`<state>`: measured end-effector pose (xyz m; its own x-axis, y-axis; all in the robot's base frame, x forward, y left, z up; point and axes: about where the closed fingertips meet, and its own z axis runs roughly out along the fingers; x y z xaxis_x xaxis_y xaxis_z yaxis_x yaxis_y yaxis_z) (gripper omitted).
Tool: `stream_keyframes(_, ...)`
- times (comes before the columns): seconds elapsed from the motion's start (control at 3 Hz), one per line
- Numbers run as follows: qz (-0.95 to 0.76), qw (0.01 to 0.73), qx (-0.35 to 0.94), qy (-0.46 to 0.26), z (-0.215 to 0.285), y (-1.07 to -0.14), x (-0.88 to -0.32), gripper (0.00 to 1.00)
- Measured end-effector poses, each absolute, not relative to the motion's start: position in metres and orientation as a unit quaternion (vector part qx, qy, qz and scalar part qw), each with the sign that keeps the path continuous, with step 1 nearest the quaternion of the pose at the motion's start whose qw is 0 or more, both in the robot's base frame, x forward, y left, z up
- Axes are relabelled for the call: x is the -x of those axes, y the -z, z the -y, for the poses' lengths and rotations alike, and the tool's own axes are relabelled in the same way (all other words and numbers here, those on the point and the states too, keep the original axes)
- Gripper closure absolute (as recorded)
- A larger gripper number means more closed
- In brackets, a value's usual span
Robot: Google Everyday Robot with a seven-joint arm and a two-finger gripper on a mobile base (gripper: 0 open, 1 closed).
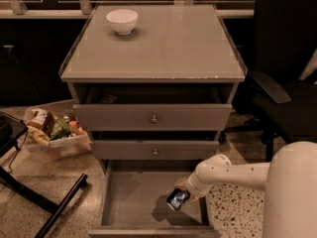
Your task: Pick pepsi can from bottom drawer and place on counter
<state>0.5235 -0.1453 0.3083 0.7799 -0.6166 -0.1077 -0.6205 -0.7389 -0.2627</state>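
The pepsi can (177, 199), dark blue with light markings, is tilted and held off the plain grey floor of the open bottom drawer (133, 202), near its right wall. My gripper (182, 192) reaches in from the right on a white arm (233, 172) and is shut on the can. The counter (163, 43), the flat grey top of the cabinet, lies well above, with a white bowl (122, 20) at its back left.
Two knobbed drawers (153, 118) stand slightly open above the bottom one. A black office chair (287, 83) is to the right. A bin of snack packets (54, 130) sits on the floor at left, beside black stand legs (44, 207).
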Motion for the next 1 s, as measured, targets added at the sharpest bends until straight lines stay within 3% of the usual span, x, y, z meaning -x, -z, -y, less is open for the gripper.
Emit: stream_keyframes(1.0, -0.422, 0.069, 0.900, 0.084, 0.222, -0.453, -0.553, 1.00)
